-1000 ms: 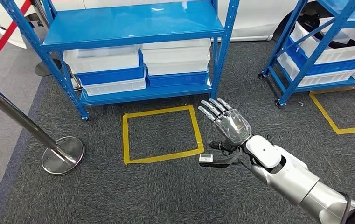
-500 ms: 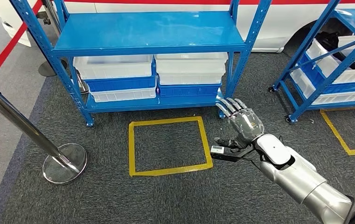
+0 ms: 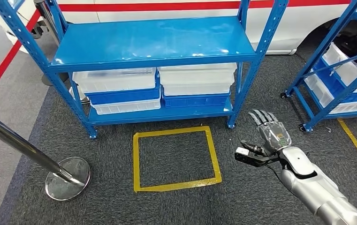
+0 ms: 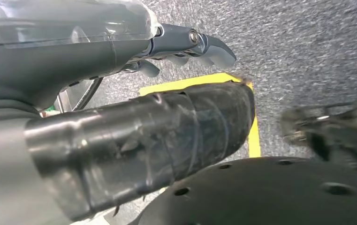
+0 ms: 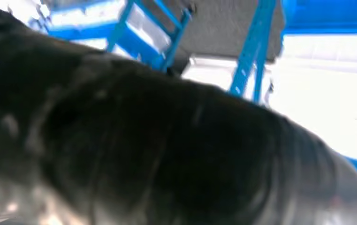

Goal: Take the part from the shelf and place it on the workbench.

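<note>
Right hand [image 3: 269, 133] raised over grey carpet [image 3: 96, 201], fingers spread flat and apart, nothing in its grasp; small black camera unit [image 3: 247, 156] jutting from the wrist. Right wrist view blurred and mostly blocked by a dark curved surface, just scraps of blue rack showing. Left hand [image 4: 120, 51] close up in its own wrist view, hanging over carpet and a strip of yellow tape, fingers extended, nothing seen held; thick taped thumb [image 4: 167, 136] covering much of the picture. Blue shelf [image 3: 153, 40] straight ahead, top deck bare, white and blue bins [image 3: 115, 89] stacked on the lower level, contents not readable. Part itself not made out anywhere. Second rack [image 3: 340, 70] cut off at the right edge. Yellow floor square [image 3: 136, 164] in front of the shelf; chrome stanchion base [image 3: 67, 171] on the left. Compared with a second ago: whole scene slid down and right, white vehicle with red stripe now above the shelf — camera moved, not the things; right hand now further right and lower in the picture.
</note>
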Controlling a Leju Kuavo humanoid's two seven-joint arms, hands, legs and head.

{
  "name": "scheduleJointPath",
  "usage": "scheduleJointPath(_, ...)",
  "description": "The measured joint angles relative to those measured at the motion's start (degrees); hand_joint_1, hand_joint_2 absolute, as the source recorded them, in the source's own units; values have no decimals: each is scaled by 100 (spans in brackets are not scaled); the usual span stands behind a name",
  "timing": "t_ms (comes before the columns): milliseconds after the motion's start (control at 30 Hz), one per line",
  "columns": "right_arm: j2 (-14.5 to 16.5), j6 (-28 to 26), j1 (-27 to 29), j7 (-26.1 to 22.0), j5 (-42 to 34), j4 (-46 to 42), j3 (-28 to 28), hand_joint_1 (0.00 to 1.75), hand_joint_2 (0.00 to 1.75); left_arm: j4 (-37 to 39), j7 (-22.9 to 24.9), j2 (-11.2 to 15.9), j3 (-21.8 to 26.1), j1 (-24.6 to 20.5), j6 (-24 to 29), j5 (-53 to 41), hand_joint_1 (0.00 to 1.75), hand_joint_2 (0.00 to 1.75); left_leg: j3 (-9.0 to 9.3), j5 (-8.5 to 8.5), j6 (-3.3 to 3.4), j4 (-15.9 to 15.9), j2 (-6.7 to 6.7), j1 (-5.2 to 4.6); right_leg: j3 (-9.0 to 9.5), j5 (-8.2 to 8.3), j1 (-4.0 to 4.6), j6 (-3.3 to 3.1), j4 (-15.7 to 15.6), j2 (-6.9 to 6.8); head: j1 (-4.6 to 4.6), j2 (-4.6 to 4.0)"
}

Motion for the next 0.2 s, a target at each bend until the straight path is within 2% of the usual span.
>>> scheduleJointPath(33,18,-8,99,-20,-90,95,-120,0,0,0,1,0,9,14,3,0,0,0,-11,40,3,-219,6,6,115,-92,-7,20,0,-3,1,0)
scheduleJointPath(67,41,-30,206,-72,-185,209,-261,0,0,1,2,0,20,40,8,1,0,0,10,302,22,-541,8,7,220,-188,-11,41,-1,-9,1,0)
scheduleJointPath(100,83,-74,308,-161,-290,368,-441,0,0,1,2,1,33,67,16,2,0,0,34,722,53,-878,5,0,317,-285,-7,66,9,-16,2,0)
scheduleJointPath(133,135,-126,409,-267,-383,536,-628,0,0,1,2,1,50,90,25,6,0,0,75,1061,93,-1122,1,-5,392,-377,-1,99,8,-19,3,-1)
scheduleJointPath(167,190,-178,522,-384,-474,723,-830,0,0,1,2,1,70,105,35,11,0,0,122,1311,136,-1275,-7,-14,471,-471,-1,141,-10,-27,4,-1)
scheduleJointPath(200,226,-210,574,-447,-520,830,-938,0,0,0,2,1,80,109,40,14,0,0,140,1417,157,-1322,-13,-20,511,-517,4,163,-12,-29,5,-1)
